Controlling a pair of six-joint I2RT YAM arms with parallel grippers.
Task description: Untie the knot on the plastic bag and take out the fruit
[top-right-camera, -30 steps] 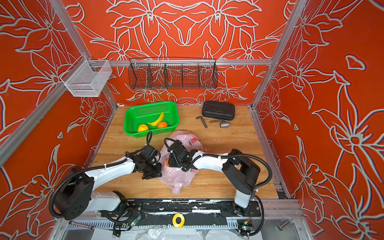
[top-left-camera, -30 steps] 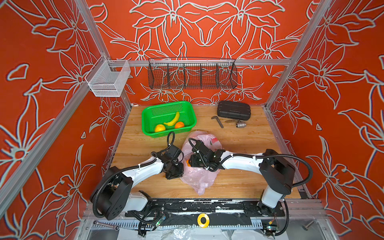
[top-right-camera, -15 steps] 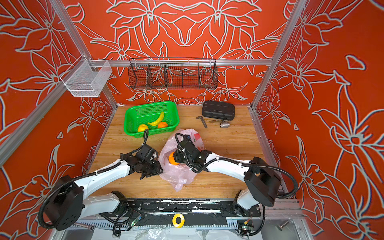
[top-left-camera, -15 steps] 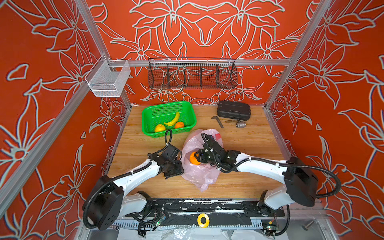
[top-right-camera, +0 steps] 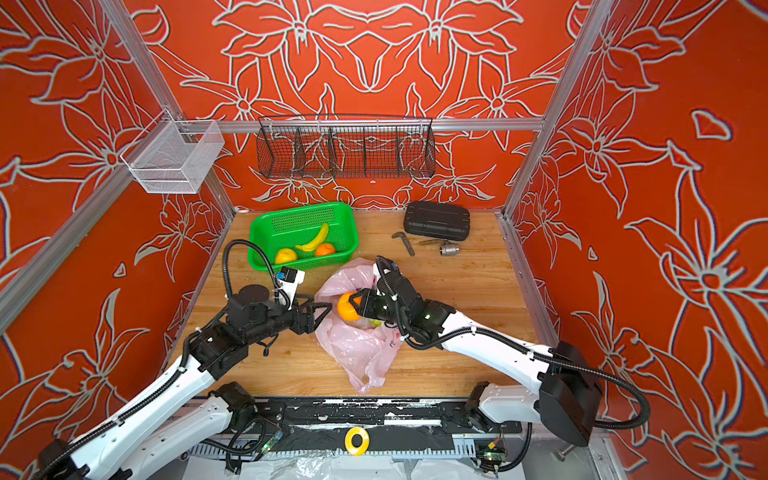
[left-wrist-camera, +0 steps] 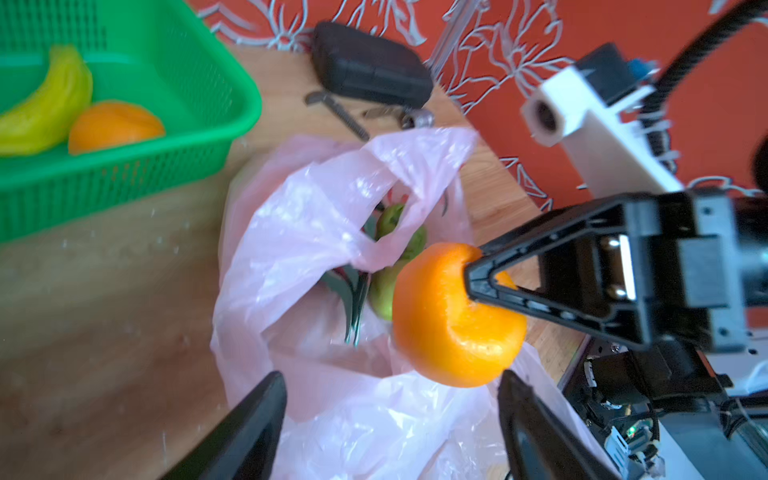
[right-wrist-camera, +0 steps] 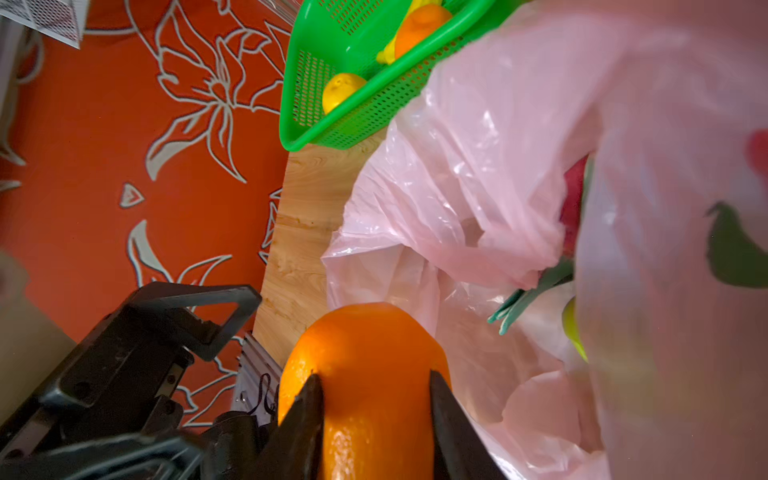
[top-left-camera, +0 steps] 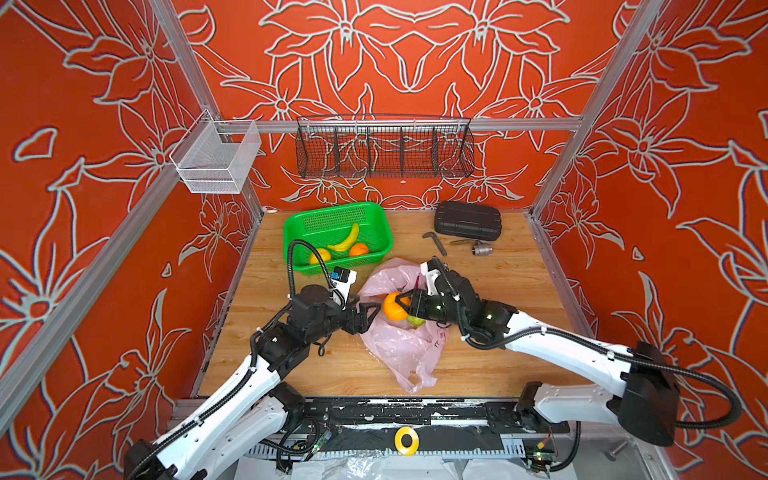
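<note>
Since the thin pink plastic bag (top-left-camera: 399, 353) lies untied, you're on fruit removal: right gripper (top-left-camera: 402, 306) clamps a round orange toy fruit (top-left-camera: 390, 311) over it, left gripper (top-left-camera: 370, 318) alongside, jaws apart. Next: probably carry it to the green plastic basket (top-left-camera: 332, 214).

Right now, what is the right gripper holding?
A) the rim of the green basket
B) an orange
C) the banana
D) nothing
B: in the right wrist view, the right gripper is closed on both sides of the orange.
</note>
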